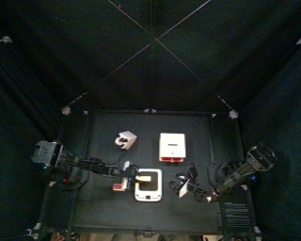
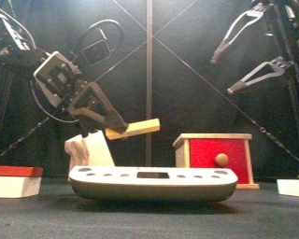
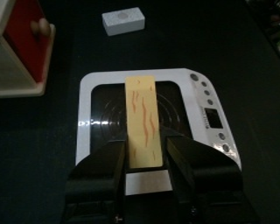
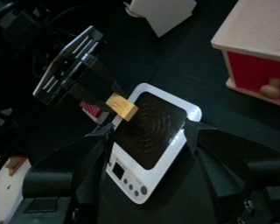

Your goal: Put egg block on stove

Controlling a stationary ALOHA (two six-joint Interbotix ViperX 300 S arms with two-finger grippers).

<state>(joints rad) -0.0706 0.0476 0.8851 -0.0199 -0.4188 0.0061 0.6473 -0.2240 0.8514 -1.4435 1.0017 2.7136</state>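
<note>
Count: 1 stove [image 2: 152, 183], 1 red-fronted box [image 2: 217, 154], 1 tan strip block [image 3: 143, 114], 1 egg block [image 1: 119, 187]. Left gripper [image 3: 145, 150] was part-open, jaws clamped on the strip's end and holding it just above the stove. Egg block lay on the table just beside the stove, on the right arm's side. Right gripper [image 4: 149, 153] hung w/ jaws wide apart, holding nothing.
</note>
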